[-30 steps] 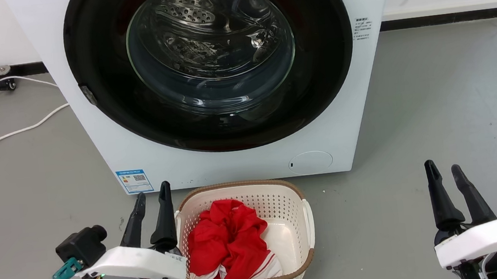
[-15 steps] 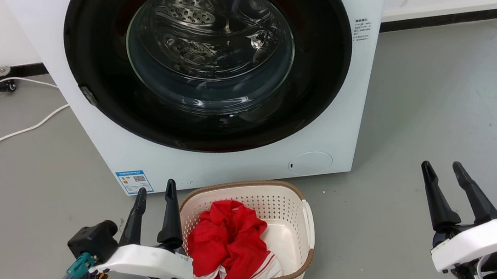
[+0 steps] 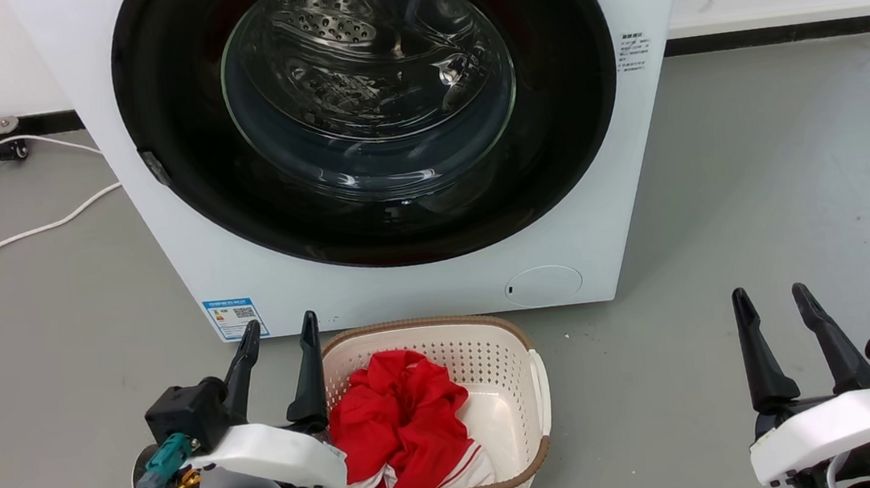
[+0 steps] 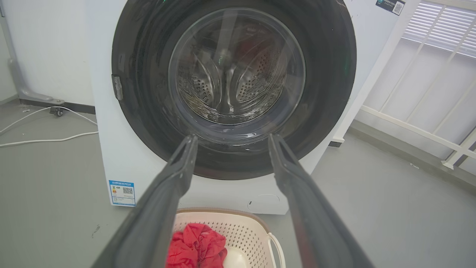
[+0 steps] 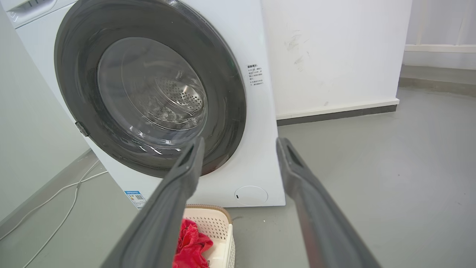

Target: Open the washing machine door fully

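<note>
The white washing machine (image 3: 185,246) (image 4: 102,149) (image 5: 260,149) stands ahead on the grey floor. Its round glossy black door (image 3: 176,166) (image 4: 145,85) (image 5: 78,78) lies flat against the front, with the steel drum showing through the glass window (image 3: 369,81). A small grey latch (image 3: 154,167) (image 4: 117,87) sits on the door's left rim. My left gripper (image 3: 279,333) (image 4: 230,141) is open, low beside the basket's left edge, well short of the door. My right gripper (image 3: 768,302) (image 5: 240,145) is open too, hovering over bare floor at the lower right.
A white perforated basket (image 3: 530,379) (image 4: 260,230) (image 5: 219,223) with a brown rim holds red cloth (image 3: 397,418) right below the machine's front. White cables (image 3: 14,236) trail on the floor to the left. A white railing (image 4: 427,93) stands to the machine's right.
My left arm has crept right and slightly forward, its fingers still open. My right arm has drifted a bit left. The door has not moved.
</note>
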Controlling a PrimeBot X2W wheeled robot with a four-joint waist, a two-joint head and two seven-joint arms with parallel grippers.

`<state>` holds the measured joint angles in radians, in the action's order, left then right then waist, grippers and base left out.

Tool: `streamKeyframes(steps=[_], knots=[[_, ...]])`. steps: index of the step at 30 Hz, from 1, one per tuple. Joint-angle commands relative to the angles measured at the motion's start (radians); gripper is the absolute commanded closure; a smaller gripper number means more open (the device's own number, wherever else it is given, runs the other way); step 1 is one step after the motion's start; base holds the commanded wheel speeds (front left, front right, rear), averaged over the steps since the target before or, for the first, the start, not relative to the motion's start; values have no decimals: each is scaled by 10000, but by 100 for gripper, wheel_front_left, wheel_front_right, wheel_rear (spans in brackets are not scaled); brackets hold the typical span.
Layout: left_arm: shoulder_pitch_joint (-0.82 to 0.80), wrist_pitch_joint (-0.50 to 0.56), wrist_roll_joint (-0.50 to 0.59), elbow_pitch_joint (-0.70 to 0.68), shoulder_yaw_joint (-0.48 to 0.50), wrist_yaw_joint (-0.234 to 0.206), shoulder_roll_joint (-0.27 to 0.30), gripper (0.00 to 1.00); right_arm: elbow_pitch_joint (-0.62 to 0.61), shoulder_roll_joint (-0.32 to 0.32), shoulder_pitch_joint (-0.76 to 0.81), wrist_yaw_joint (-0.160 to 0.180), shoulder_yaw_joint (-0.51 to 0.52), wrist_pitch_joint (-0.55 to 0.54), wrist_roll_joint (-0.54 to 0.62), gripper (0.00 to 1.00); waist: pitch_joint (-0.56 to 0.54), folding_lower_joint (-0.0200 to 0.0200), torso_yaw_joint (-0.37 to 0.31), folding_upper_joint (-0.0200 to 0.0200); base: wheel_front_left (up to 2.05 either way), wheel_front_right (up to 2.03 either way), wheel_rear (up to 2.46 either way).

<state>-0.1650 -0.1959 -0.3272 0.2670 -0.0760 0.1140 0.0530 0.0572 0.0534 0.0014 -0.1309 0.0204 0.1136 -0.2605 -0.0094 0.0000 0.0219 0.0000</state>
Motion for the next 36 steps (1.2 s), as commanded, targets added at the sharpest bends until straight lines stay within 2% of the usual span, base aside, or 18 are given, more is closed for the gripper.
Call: streamKeyframes(steps=[1,25,36], knots=[[-145,-85,278,7,-28,-45,65,0,-129,-28,63,3,-15,48,281,0,-5,0,17,0,0,0,0],[-264,-551,2269,272,-273,-227,150,0,-129,-45,217,3,102,54,2143,0,-24,0,121,0,0,0,0],[-299,-711,2680,424,-298,-238,114,0,-71,-51,180,5,71,158,2404,0,-20,0,157,0,0,0,0]])
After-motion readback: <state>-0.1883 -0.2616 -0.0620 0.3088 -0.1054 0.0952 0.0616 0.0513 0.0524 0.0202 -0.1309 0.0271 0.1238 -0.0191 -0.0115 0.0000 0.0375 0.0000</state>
